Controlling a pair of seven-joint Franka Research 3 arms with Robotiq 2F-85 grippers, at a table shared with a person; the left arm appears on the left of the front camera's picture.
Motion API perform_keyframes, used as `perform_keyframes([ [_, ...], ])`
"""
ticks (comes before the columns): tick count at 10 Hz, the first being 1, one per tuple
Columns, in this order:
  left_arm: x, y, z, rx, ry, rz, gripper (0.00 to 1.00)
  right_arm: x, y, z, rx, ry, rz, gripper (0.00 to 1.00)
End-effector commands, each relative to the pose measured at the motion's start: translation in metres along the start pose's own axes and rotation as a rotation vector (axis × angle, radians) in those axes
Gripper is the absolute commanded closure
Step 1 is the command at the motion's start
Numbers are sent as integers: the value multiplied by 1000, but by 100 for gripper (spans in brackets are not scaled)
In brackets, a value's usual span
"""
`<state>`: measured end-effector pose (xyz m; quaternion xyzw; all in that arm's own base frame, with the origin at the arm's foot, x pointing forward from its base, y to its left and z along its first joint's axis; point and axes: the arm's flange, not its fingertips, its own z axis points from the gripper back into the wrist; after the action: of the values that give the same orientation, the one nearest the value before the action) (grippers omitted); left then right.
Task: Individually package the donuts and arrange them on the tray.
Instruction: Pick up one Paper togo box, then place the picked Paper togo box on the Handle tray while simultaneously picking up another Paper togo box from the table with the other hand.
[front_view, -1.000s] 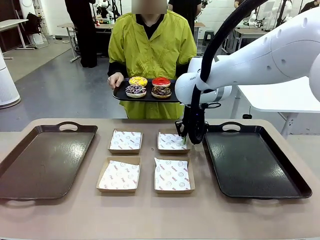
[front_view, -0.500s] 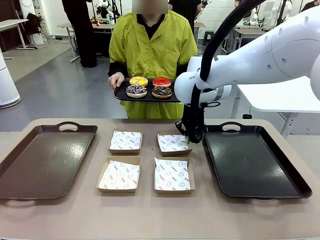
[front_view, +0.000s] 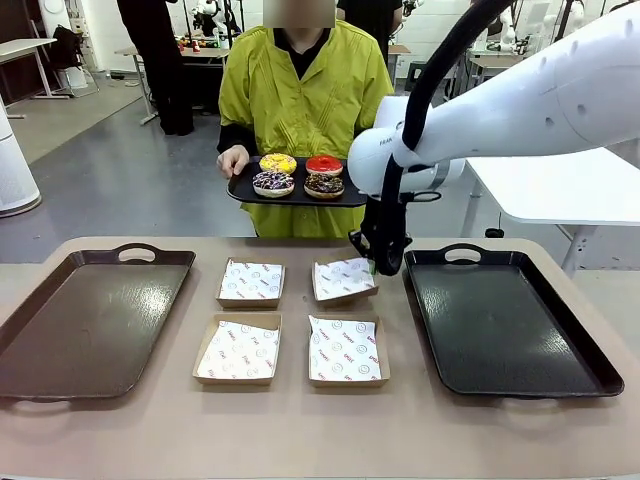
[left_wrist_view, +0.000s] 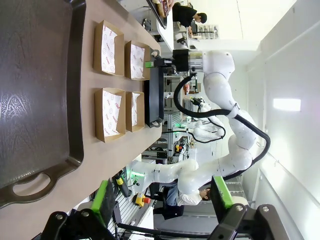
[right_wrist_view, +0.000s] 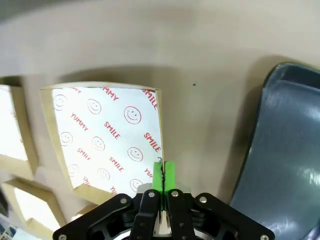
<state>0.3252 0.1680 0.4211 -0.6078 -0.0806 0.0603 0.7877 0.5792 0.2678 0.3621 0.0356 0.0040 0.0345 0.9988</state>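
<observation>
Two green pads (right_wrist_view: 158, 175) of the right gripper (front_view: 375, 268) press together on the rim of the far-right box (front_view: 342, 282), tipping it up, probably to carry it toward the donuts. The donuts (front_view: 300, 175) sit on the person's platter (front_view: 238, 188).

At upper centre you see a yellow donut (front_view: 277, 161), a red donut (front_view: 323, 163), a dark donut (front_view: 272, 181) with white-purple sprinkles and a chocolate donut (front_view: 323, 184) with sprinkles. Each box (front_view: 237, 381) is tan, its paper (right_wrist_view: 105, 145) white with red smileys and words. The left tray (front_view: 90, 320) is brown, the right tray (front_view: 500, 330) black.
</observation>
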Motion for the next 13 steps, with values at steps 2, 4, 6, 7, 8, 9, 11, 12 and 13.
perform_keyframes([
  [2,-1,-1,2,-19,-6,-4,0,-8,23,78,-18,-4,-68,100],
  [4,-1,-1,2,-19,-6,-4,0,-1,32,115,-31,-41,-99,100],
  [6,-1,-1,2,-19,-6,-4,0,2,39,136,-33,-53,-120,100],
  [7,-1,-1,2,-19,-6,-4,0,2,38,137,-32,-48,-125,100],
  [8,-1,-1,2,-19,-6,-4,0,3,30,131,-19,-47,-81,100],
  [9,-1,-1,2,-19,-6,-4,0,-5,32,143,12,-47,-97,100],
  [11,-1,-1,2,-19,-6,-4,0,-5,32,143,12,-47,-97,100],
  [12,-1,-1,2,-19,-6,-4,0,-5,32,143,12,-47,-97,100],
  [13,-1,-1,2,-19,-6,-4,0,-5,32,143,12,-47,-97,100],
])
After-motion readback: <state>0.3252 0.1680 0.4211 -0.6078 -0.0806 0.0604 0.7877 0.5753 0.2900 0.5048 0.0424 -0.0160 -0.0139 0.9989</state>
